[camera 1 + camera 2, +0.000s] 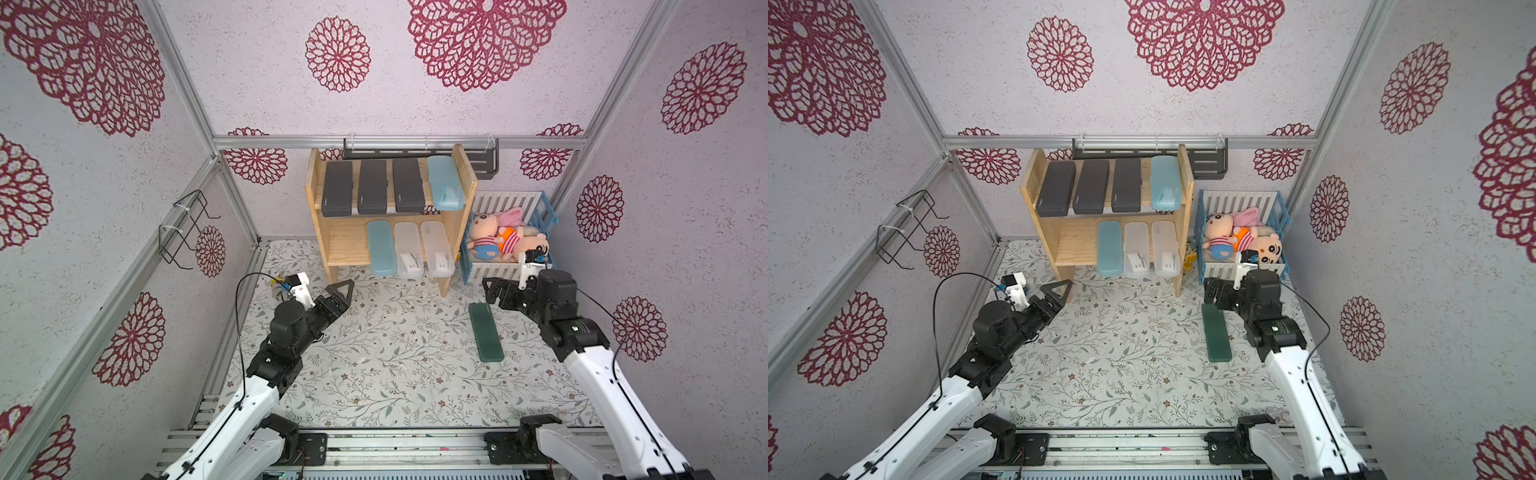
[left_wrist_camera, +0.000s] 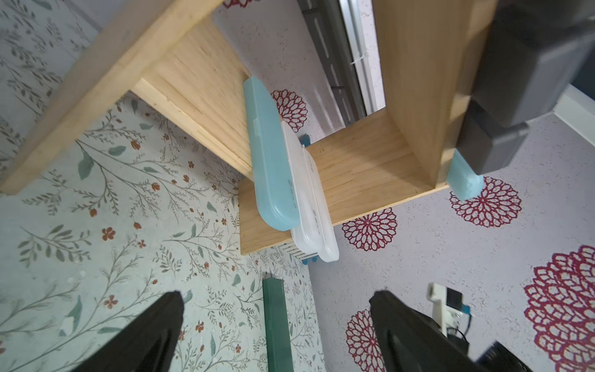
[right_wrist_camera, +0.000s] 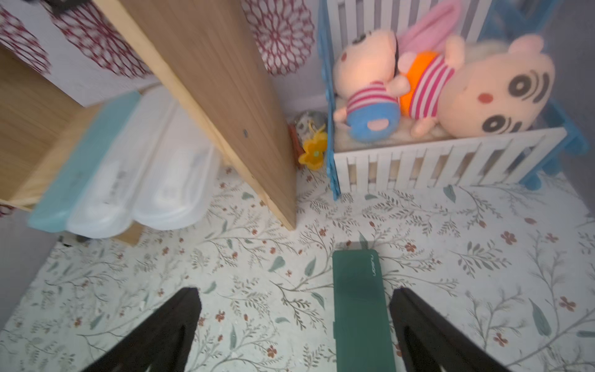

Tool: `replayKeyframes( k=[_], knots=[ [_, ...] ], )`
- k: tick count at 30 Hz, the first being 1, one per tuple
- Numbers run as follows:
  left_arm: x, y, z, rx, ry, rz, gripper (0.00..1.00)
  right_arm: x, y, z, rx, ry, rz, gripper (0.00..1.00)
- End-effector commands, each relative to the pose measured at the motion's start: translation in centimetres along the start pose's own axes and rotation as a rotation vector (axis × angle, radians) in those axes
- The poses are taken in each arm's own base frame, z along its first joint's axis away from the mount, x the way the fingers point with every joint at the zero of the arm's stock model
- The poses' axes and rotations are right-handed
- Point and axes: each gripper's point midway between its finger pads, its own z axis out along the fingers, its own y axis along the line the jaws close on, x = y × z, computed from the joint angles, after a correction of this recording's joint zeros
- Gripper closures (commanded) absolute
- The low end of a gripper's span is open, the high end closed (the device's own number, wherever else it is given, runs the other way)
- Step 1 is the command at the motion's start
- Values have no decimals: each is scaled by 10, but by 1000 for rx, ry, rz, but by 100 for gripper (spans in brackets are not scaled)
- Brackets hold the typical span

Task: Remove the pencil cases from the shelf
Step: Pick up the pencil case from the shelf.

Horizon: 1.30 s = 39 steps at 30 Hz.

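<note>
Right gripper: wide apart, holding nothing.
Dark green case: flat on table just below it, long side pointing straight ahead.
Room: bare table ahead, up to shelf leg.
Left gripper: wide apart, empty.

Shelf stands at the back centre of the worktop, against the rear wall. Wall rack hangs behind its top. Wire rack is on the left wall.

Upper-tier pencil cases: four side by side, lengthwise front to back.

Lower-tier pencil cases: three side by side toward the right end, front ends overhanging the edge.

Crate is just right of the shelf, with plush dolls in it.

Lone pencil case lies flat on the worktop, in front of the shelf's right leg and the crate.

Left end effector is just in front of the shelf's left leg. Right end effector is near the lone case's far end, in front of the crate.
</note>
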Motion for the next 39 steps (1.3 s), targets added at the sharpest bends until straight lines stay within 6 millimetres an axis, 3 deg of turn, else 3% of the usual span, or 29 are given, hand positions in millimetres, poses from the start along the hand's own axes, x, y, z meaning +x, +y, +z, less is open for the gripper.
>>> replayKeyframes(
  k=[1,6,11,25,33,39],
  knots=[
    [1,-23,19,76,51,-43,3,-9,11,-10,-59,-57,78,1],
    [3,-33,52,112,106,-47,3,-19,24,-26,-116,-117,87,1],
    [11,-28,79,141,153,-121,3,-21,26,-26,-125,-124,100,1],
    [12,-13,116,127,153,-155,1,-20,27,-16,-116,-106,102,1],
    [11,-6,132,150,130,-185,9,-24,29,-11,-114,-95,84,1],
    [9,-7,135,174,119,-196,22,-24,29,-6,-111,-82,74,1]
  ],
)
